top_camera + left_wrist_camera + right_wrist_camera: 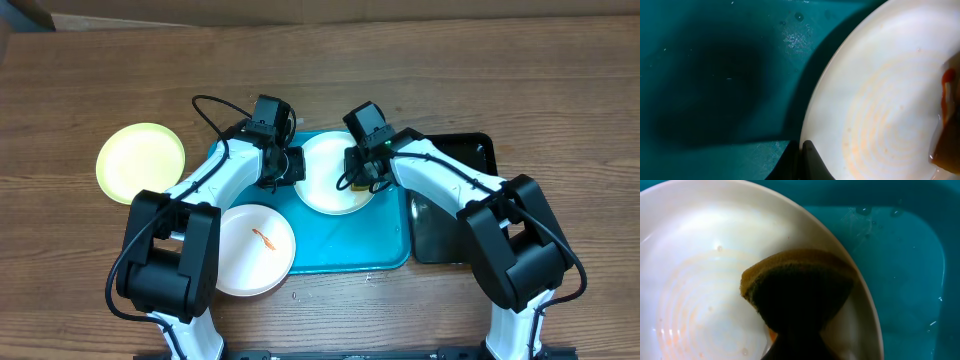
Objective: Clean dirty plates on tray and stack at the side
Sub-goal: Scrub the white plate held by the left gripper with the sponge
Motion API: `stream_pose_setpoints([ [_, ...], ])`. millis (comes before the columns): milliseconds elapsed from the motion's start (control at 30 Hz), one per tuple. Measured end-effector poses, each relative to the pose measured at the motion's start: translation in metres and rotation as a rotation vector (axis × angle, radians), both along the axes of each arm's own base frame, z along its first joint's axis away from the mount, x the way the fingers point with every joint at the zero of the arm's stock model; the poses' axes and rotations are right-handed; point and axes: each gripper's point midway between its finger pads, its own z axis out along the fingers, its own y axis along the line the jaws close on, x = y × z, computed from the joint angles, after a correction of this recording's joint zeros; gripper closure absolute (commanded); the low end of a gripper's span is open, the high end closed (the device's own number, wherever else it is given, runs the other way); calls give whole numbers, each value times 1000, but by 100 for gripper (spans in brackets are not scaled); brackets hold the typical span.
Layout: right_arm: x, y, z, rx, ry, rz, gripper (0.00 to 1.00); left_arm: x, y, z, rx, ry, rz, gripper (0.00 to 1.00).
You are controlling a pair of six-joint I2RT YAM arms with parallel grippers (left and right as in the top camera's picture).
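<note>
While closed, right pincer around sponge

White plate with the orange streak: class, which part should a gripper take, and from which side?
Its rim: the white plate lies flat and looks too wide to span. Probably come from the edge nearest the tray, which the left arm leaves uncovered; that arm overhangs the opposite edge.

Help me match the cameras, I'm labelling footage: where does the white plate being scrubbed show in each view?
Overhead: white plate at upper centre.
Left wrist: fills the right half.
Right wrist: fills the left, under the sponge.
Shared landmark: the turquoise tray beneath it, in all three.
</note>
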Motion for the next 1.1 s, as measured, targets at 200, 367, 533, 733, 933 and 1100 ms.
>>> stream_pose_setpoints([
  [200, -2, 6, 0, 16, 5, 4, 96, 0, 0, 0, 0, 0, 0, 96],
  [367, -11, 27, 1, 44, 4, 29, 96, 0, 0, 0, 0, 0, 0, 96],
  [533, -18, 44, 4, 82, 24, 65, 96, 0, 0, 0, 0, 0, 0, 96],
  [733, 0, 33, 33, 90, 42, 86, 96, 0, -1, 0, -3, -1, -1, 96],
  [933, 31, 14, 65, 121, -38, 94, 96, 0, -1, 0, -5, 0, -1, 96],
  [1100, 35, 16, 53, 120, -46, 112, 96, 0, -1, 0, -6, -1, -1, 96],
])
